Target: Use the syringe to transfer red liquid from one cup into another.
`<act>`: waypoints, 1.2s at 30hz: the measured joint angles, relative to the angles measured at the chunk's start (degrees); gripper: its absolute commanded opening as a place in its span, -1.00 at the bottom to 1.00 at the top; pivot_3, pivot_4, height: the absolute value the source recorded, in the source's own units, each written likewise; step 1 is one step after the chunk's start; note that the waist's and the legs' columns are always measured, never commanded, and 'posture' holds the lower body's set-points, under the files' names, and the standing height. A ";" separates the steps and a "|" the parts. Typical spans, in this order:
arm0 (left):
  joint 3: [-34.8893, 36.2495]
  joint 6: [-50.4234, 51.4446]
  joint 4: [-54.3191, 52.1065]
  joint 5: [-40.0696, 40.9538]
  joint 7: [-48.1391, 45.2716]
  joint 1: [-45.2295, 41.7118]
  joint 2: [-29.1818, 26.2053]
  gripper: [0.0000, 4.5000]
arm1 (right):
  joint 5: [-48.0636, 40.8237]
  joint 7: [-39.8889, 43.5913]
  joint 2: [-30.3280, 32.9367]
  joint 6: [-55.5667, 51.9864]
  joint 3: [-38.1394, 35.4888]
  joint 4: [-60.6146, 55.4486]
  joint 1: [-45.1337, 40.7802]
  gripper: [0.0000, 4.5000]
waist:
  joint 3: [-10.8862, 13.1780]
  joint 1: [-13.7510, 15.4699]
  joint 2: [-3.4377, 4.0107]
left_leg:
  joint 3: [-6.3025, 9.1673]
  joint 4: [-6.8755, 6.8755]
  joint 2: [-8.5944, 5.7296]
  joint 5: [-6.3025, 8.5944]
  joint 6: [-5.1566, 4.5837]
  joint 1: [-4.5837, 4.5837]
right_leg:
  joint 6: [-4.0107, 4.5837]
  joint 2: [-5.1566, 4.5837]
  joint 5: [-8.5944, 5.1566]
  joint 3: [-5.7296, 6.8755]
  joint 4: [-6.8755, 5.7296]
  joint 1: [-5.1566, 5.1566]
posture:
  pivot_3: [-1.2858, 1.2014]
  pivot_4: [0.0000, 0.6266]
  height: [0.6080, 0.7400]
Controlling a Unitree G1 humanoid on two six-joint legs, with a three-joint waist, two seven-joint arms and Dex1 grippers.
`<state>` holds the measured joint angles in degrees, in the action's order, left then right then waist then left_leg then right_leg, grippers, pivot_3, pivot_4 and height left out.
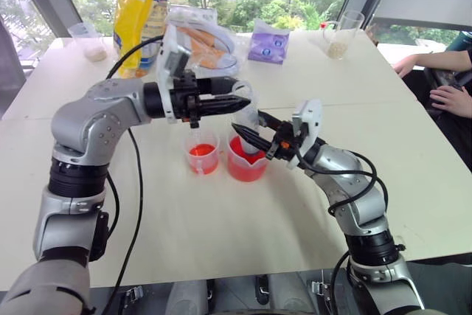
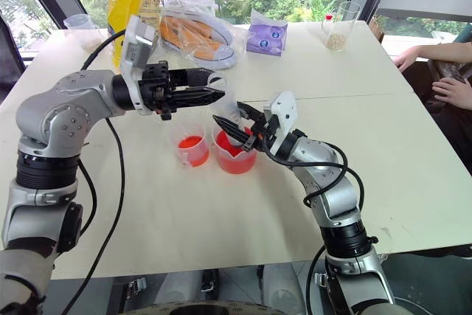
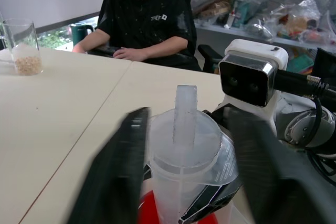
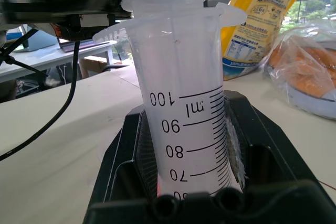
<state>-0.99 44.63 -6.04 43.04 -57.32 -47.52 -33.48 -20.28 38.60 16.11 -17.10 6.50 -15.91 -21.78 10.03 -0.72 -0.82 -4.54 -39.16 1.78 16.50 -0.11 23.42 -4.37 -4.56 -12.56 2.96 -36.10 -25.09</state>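
The clear syringe (image 1: 248, 114) stands nearly upright over the wider spouted cup (image 1: 246, 163), which holds red liquid (image 1: 243, 167). Its lower end shows below my right gripper, down in the cup. That right gripper (image 1: 251, 138) is shut on the barrel, whose scale marks (image 4: 184, 124) show between its black fingers. My left gripper (image 1: 237, 101) reaches in level from the left. Its fingers (image 3: 123, 156) are closing around the plunger top (image 3: 185, 129). The smaller cup (image 1: 202, 154), also with red liquid, sits just left of the wider one.
At the table's far side stand a yellow bag (image 1: 140, 5), a plastic-wrapped plate of food (image 1: 210, 43), a purple packet (image 1: 268, 42) and two cups with grains (image 1: 341, 35) (image 1: 90, 42). A person's hands (image 1: 442, 82) rest on the table's right edge.
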 measured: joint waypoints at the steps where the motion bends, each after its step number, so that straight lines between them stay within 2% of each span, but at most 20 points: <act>1: 0.02 0.01 0.00 -0.02 0.14 0.00 0.05 -0.98 | -0.02 0.08 0.03 0.00 0.01 0.00 0.00 -0.39 | 0.00 0.00 0.00 | 0.00 0.00 0.00 0.00 0.00 0.00 | 0.00 0.00 0.00 0.00 0.00 0.00 | 0.03 -0.52 1.00; 36: -0.43 0.06 3.93 -2.08 -0.03 -4.68 0.86 -0.98 | -1.90 1.45 0.30 0.61 0.02 3.72 -0.66 -0.39 | 0.00 0.01 0.00 | 0.00 -0.01 -0.01 0.00 0.00 -0.01 | 0.00 0.00 0.00 0.00 0.00 0.02 | 0.03 -0.52 1.00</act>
<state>-1.42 44.69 -2.11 40.96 -57.36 -52.20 -32.61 -22.19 40.05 16.41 -16.49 6.52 -12.18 -22.44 10.03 -0.71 -0.82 -4.54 -39.17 1.77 16.49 -0.11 23.41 -4.38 -4.56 -12.56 2.96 -36.11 -25.08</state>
